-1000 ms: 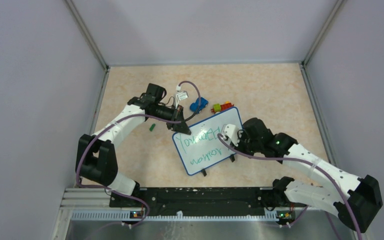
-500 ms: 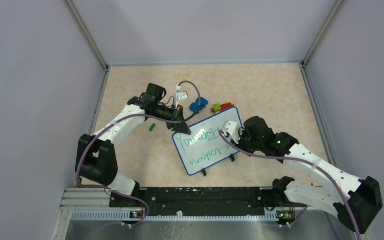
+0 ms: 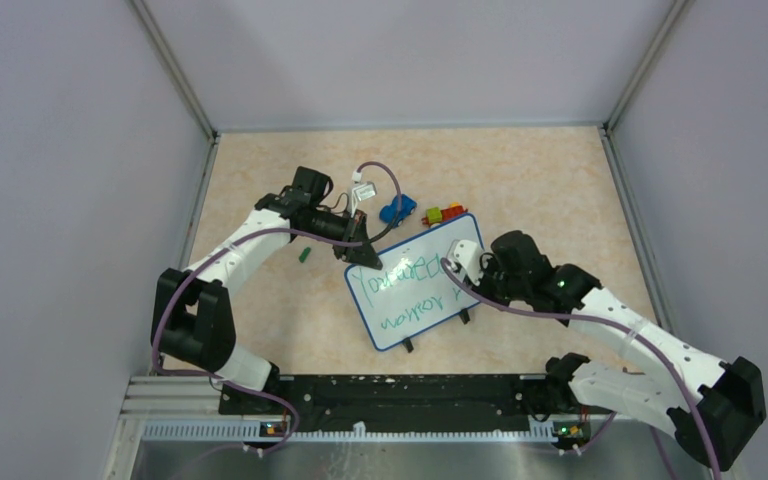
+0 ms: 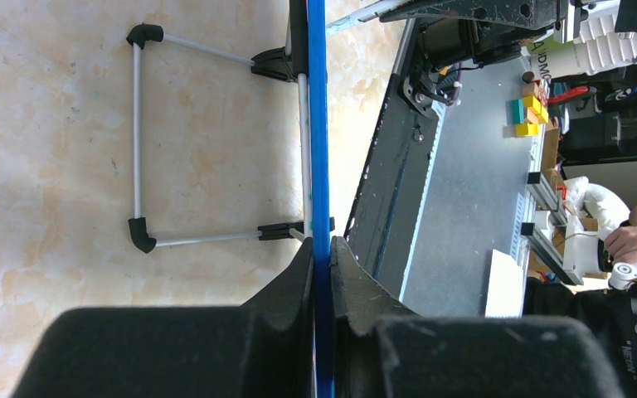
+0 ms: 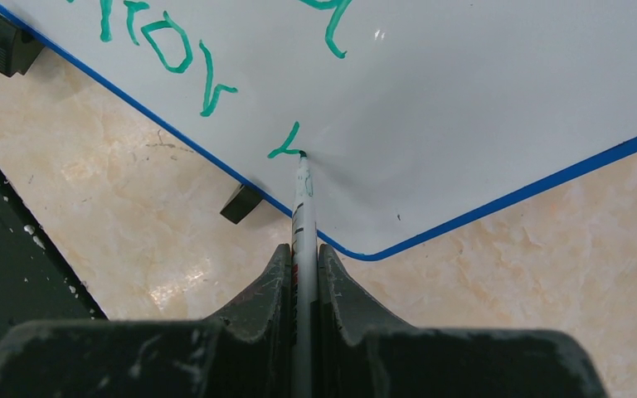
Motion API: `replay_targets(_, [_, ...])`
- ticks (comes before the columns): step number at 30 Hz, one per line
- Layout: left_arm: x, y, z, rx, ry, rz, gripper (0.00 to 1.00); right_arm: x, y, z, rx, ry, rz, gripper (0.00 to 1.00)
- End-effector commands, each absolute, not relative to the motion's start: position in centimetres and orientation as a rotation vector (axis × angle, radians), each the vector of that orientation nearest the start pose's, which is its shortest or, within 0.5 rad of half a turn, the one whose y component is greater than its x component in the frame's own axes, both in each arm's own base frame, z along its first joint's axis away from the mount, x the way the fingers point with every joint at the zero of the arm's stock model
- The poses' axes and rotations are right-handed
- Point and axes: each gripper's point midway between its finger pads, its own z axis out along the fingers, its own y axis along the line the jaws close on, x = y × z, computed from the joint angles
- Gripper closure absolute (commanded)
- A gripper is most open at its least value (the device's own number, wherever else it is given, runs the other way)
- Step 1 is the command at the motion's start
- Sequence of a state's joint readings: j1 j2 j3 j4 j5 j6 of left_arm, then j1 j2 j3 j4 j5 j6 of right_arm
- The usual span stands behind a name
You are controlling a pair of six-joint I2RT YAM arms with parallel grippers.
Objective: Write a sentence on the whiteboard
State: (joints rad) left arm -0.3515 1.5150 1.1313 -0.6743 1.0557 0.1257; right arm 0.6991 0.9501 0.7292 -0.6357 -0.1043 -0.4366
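Unevenly, green script (image 3: 407, 272) crosses the blue-rimmed whiteboard (image 5: 506, 75).

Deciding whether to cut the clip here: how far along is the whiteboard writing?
Done: two lines of green script, only part of the sentence, are on the whiteboard. In hand: the right hand holds the marker tip-down on a small stroke after the second line's word, and the left hand clamps the blue rim. Left: that stroke looks unfinished, and I can't tell what follows.
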Motion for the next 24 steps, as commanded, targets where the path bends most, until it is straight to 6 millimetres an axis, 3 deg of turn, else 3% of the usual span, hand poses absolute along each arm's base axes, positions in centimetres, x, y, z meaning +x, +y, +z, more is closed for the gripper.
replay_targets(1, [23.6,-24.6,17.0,0.939,2.232,-1.421,1.00,20.5,16.6,12.9,-1.349,1.976,0.222,1.00])
replay_targets(14, [23.6,-24.7,16.8,0.934,2.239,-1.421,1.00,19.0,16.4,11.3,-1.448,2.011,0.269,1.00])
replay_targets(24, [23.6,-24.7,17.0,0.935,2.235,-1.425,1.00,19.0,16.9,15.1,-1.390,1.937,0.300,1.00])
